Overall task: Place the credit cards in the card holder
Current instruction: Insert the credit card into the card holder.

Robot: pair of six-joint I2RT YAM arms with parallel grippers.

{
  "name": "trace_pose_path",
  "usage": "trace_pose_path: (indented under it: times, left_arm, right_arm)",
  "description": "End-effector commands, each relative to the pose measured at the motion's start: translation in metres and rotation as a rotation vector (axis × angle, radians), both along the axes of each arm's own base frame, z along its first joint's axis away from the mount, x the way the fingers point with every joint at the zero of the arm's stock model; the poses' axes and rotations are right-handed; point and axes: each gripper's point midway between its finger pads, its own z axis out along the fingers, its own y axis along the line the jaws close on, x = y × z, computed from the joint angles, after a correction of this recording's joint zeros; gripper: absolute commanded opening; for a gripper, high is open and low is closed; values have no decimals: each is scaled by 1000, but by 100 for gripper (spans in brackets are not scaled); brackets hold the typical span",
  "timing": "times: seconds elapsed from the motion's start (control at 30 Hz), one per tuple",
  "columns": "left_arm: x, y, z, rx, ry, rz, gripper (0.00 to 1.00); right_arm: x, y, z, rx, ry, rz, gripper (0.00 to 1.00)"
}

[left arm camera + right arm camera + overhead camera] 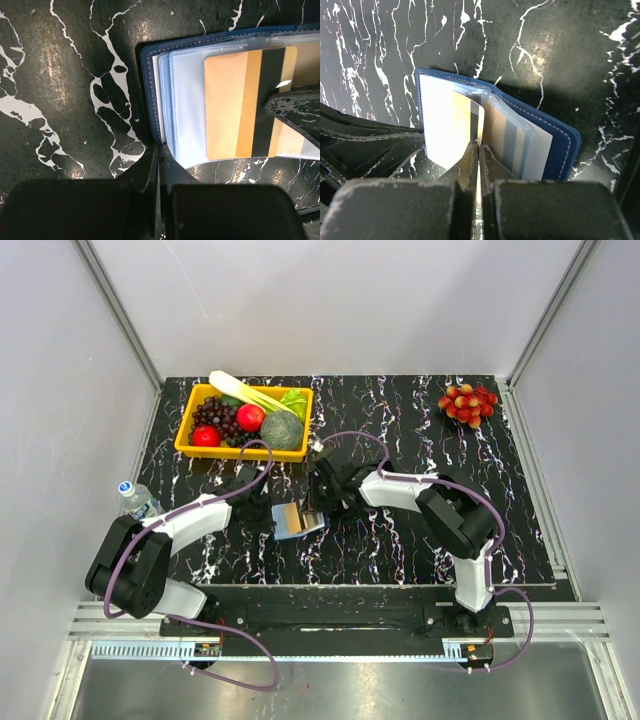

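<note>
- The right tool [478,150] is pressed together on the near edge of a tan card [450,120] with a dark stripe, holding it partly in the open card holder [562,145].
- The left tool [159,159] is also pressed together. It pinches the holder's near edge, where the dark-blue cover [148,90] meets the clear sleeves.
- In the left wrist view the tan card lies partly inside a clear sleeve, its striped end still sticking out, with the right tool's dark finger over the middle of its far edge.
- A grey-striped card [509,141] sits in a clear sleeve just beside the held card.
- The holder lies open on the black marbled surface [400,540] between the two arms, near the middle.
- Farther off are a yellow tray [186,445] of fruit and vegetables at the back left, a cluster of red fruit [467,403] at the back right, and a bottle [135,498] at the left edge.
</note>
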Motion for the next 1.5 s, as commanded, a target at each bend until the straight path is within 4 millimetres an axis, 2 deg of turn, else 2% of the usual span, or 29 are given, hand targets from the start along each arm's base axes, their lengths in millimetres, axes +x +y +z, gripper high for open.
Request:
trace_pose_path:
  times: [0.0,0.2,0.37,0.53,0.73,0.87,1.1,1.23,1.47]
  left_arm:
    - [13,-10,12,-53,-53,-2,0]
    - [13,-11,13,-57,-61,-2,0]
    - [14,-11,14,-62,-64,0,0]
    - [14,-11,14,-60,-65,0,0]
    - [12,-6,13,-38,-63,8,0]
    - [11,-6,11,-34,-57,10,0]
    - [12,-7,13,-39,-60,6,0]
    - [13,-8,14,-46,-63,2,0]
    - [12,-10,15,-55,-68,-4,0]
  right_arm:
    - [-27,9,-18,-45,63,116,0]
    - [-33,19,-18,-40,94,161,0]
    - [-42,27,-19,-17,135,212,6]
    - [-44,29,-11,-2,141,221,20]
    - [-27,13,0,-41,89,130,34]
    - [-16,3,12,-44,45,86,37]
    - [-12,4,27,9,11,70,38]
    - [-19,15,24,62,51,106,38]
    - [-13,22,12,50,67,105,38]
